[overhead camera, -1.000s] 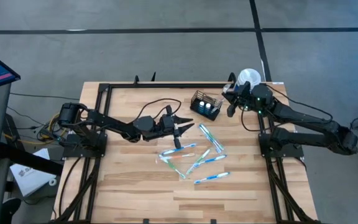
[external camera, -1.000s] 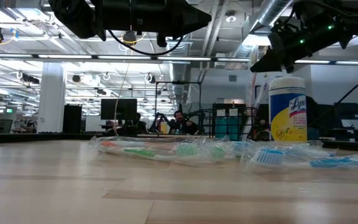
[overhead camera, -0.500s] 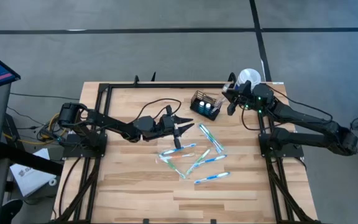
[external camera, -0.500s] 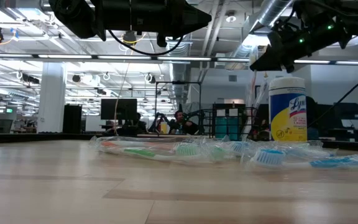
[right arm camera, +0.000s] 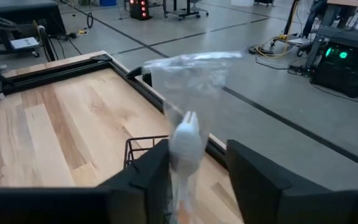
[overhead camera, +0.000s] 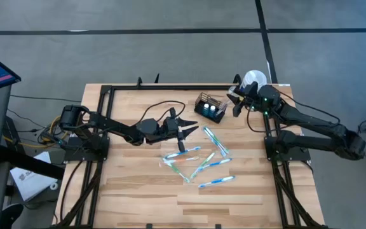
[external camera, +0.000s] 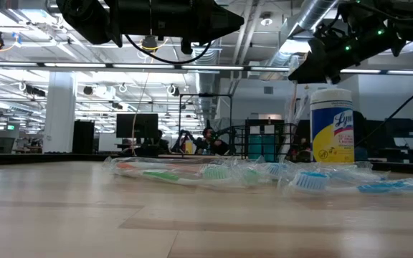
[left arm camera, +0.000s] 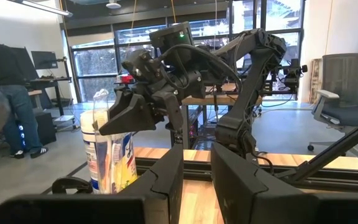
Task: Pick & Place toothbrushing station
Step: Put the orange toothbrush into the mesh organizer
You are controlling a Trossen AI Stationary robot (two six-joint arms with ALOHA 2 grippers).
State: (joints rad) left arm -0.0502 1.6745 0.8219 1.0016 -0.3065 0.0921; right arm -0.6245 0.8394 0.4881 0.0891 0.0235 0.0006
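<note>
The black mesh caddy (overhead camera: pixel 210 107) stands at about one o'clock from the middle of the wooden worktop (overhead camera: pixel 132 191), near its far edge, with a white-lidded wipes canister (overhead camera: pixel 254 79) further toward two o'clock at the far right corner. The right gripper (overhead camera: pixel 236 102) hovers between the two, just at the caddy's three o'clock side; its wrist camera shows a toothbrush in a clear wrapper (right arm camera: pixel 185 134) standing upright between the dark fingers (right arm camera: pixel 149 174), above the caddy's wire rim (right arm camera: pixel 143 144), the jaws parted with a gap visible on at least one side of the brush, so whether they grip it cannot be told. The left gripper (overhead camera: pixel 191 131) hangs above the worktop near its centre, at the caddy's seven o'clock, its jaws part open and nothing seen between them. A loose scatter of wrapped toothbrushes (overhead camera: pixel 202 160), blue and green, lies flat on the wood at the caddy's six o'clock, right of centre; from table height they form a low ridge (external camera: pixel 221 173) with the canister (external camera: pixel 332 126) rising behind on the right. From the left wrist, the right arm's gripper (left arm camera: pixel 132 112) shows beside the canister (left arm camera: pixel 107 146), and a person in dark clothing (left arm camera: pixel 5 93) stands in the room beyond.
</note>
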